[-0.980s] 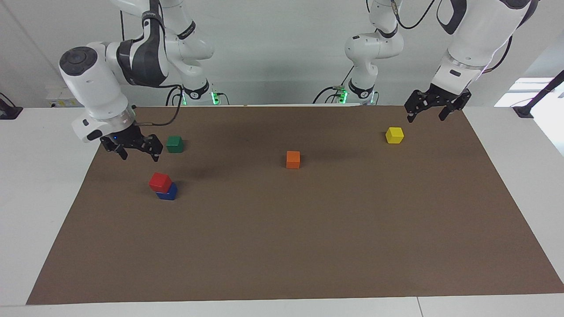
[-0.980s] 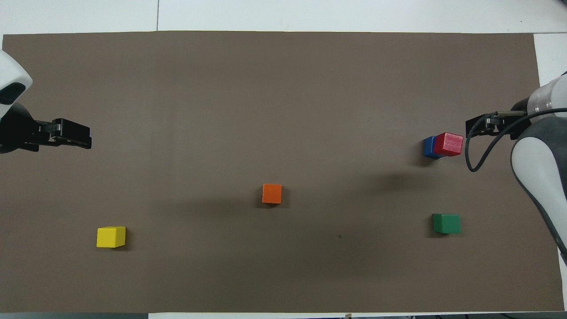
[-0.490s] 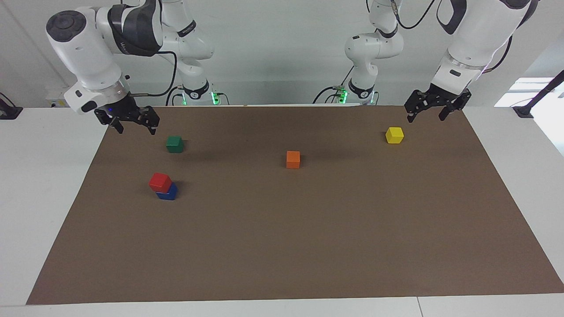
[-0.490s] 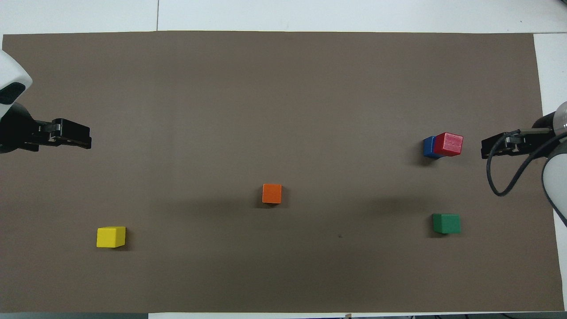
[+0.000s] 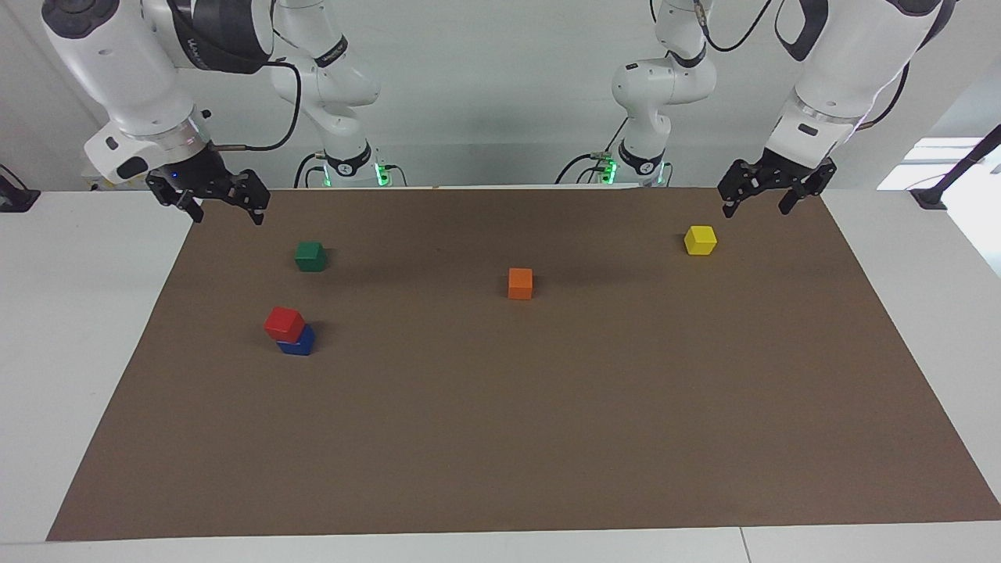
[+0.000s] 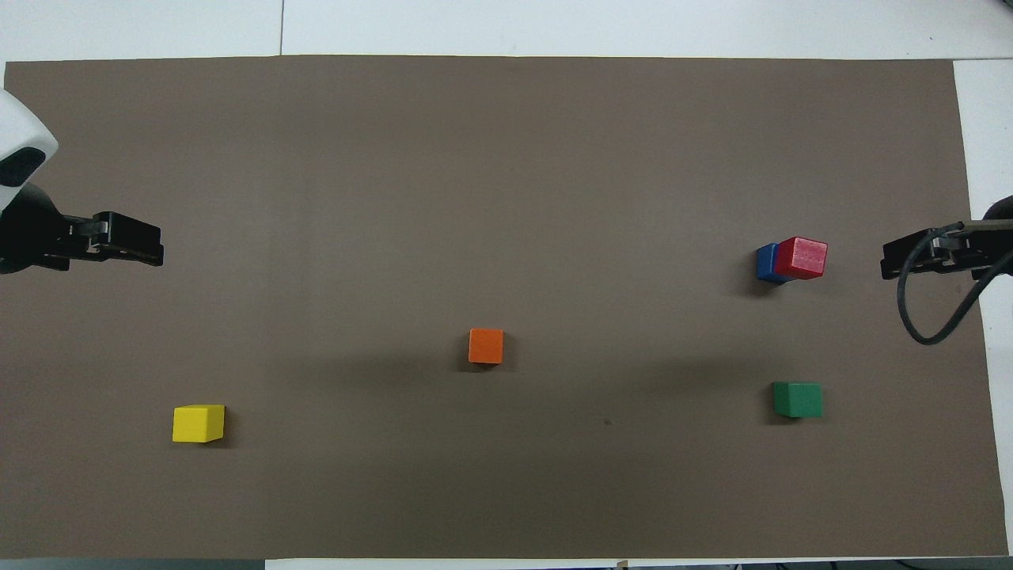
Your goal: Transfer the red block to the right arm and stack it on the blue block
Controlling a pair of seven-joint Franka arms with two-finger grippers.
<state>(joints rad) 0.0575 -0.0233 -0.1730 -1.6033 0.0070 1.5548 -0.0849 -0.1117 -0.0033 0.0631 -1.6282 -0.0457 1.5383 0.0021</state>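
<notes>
The red block sits stacked on the blue block, toward the right arm's end of the brown mat; the stack also shows in the overhead view, red block on blue block. My right gripper is open and empty, raised over the mat's edge at the right arm's end, apart from the stack; it shows in the overhead view too. My left gripper is open and empty, waiting above the mat's edge near the yellow cube, and shows in the overhead view.
A green cube lies nearer to the robots than the stack. An orange cube lies mid-mat. A yellow cube lies toward the left arm's end. The brown mat covers the white table.
My right gripper has risen and drawn back from beside the stack to the mat's edge at the right arm's end. The stack and the left arm have not moved.
</notes>
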